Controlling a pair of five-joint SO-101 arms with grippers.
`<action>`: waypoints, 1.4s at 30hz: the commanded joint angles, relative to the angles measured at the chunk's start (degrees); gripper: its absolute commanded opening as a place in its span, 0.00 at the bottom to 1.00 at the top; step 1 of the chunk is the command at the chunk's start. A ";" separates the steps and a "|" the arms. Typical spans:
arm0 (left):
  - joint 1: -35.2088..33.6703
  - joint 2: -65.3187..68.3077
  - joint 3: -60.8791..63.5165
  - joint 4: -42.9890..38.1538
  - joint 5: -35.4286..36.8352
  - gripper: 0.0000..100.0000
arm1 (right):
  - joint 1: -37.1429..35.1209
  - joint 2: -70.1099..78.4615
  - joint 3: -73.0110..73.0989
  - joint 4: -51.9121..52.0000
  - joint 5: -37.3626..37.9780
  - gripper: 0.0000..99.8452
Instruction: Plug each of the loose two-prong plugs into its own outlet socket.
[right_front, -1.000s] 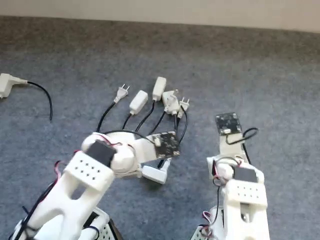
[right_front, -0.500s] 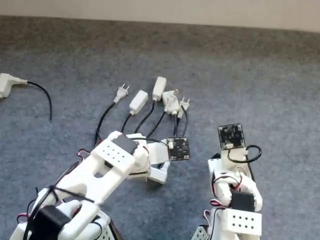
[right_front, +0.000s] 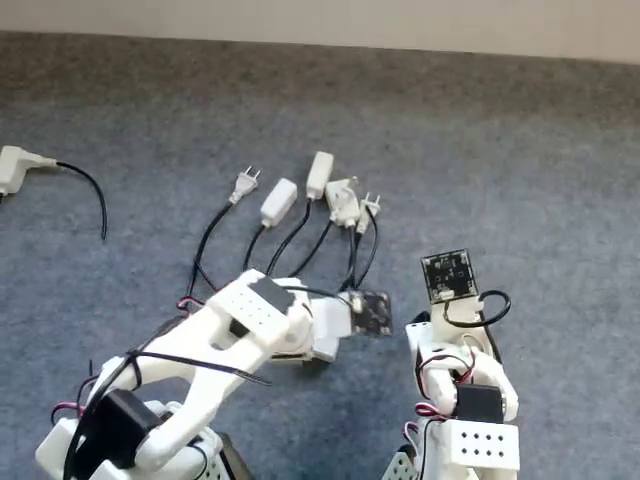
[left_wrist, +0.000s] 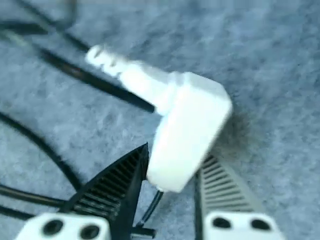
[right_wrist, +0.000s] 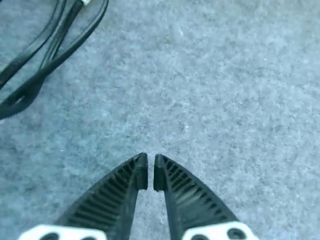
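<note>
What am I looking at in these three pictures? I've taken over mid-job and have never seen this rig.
These are two small white robot arms, side by side on a gray carpet. The wide picture comes from a fixed camera looking down over both. The other two come from a camera on each arm's wrist, looking past its black fingers. On the carpet lie black cords ending in two-prong plugs and white socket blocks. The left gripper is closing on the end of one white corded block, probably a socket. The right gripper is shut, holding nothing, above bare carpet.
</note>
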 joint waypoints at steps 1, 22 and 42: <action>2.42 0.31 -4.62 2.29 -0.35 0.03 | -0.57 -0.75 -0.22 0.13 -0.26 0.03; -22.29 0.40 -34.86 21.10 -0.70 0.00 | -1.19 -0.66 -0.22 0.04 -0.26 0.03; -73.98 26.24 -64.75 8.09 -3.08 0.00 | -1.19 -0.66 -0.04 0.04 -0.26 0.03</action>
